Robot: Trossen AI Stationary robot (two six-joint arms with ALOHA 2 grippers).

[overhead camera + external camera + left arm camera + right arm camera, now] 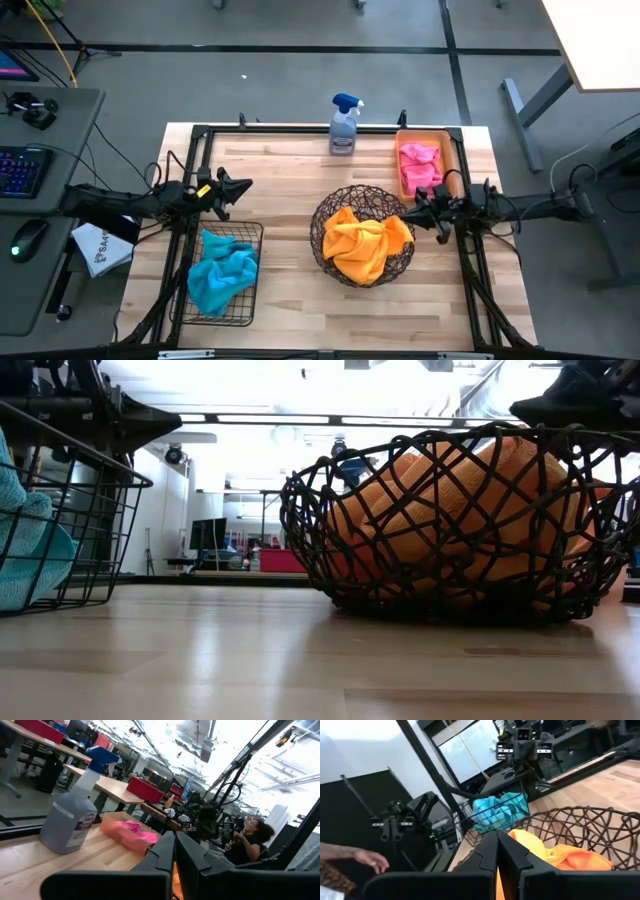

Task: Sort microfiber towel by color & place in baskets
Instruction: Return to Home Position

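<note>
Left arm was stretched in from the left, right arm from the right, both kept pretty level. Left gripper and right gripper were pointed at each other, well apart, fingers pressed together, nothing held.

Two slim arms, matte black: tube links, blocky joint housings.
Left arm: small yellow tag near wrist, black cables looping off rear end.
Right arm: thin black cable alongside link.
Left claw: two black angular fingers, flat inner faces, tapered tips, broad dark base bar.
Right claw: same black wedge-shaped fingers, smooth plastic sheen.
</note>
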